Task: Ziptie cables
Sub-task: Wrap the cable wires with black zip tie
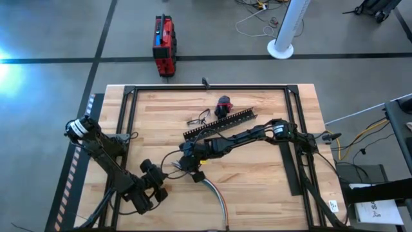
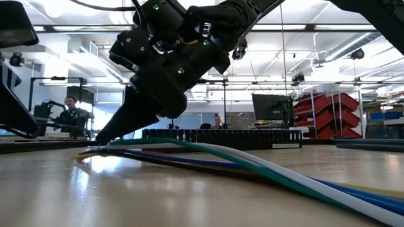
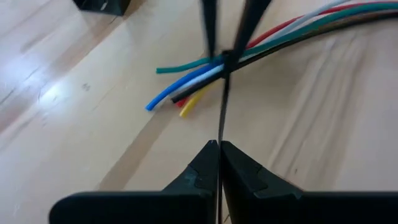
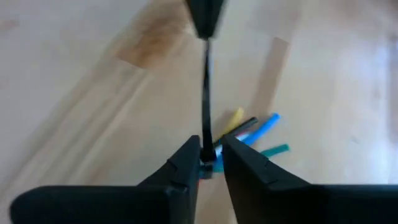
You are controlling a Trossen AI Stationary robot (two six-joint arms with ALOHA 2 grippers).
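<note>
The cables (image 3: 199, 74) fan out in green, blue, white, red, yellow and black on the pale, wood-grained table (image 3: 74, 112). Across them runs the black ziptie (image 3: 222, 112) (both grippers look black too).

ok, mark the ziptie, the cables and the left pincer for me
ziptie (image 3: 221, 118), left wrist view, on the thin black strap between bundle and pincer.
cables (image 3: 186, 81), left wrist view, on the blue wire near its end.
left pincer (image 3: 219, 147), left wrist view, between the closed fingertips.

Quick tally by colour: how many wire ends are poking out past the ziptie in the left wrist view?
Green wire end: 1
Blue wire end: 1
White wire end: 1
Black wire end: 1
Red wire end: 1
Yellow wire end: 1
Total: 6
</note>
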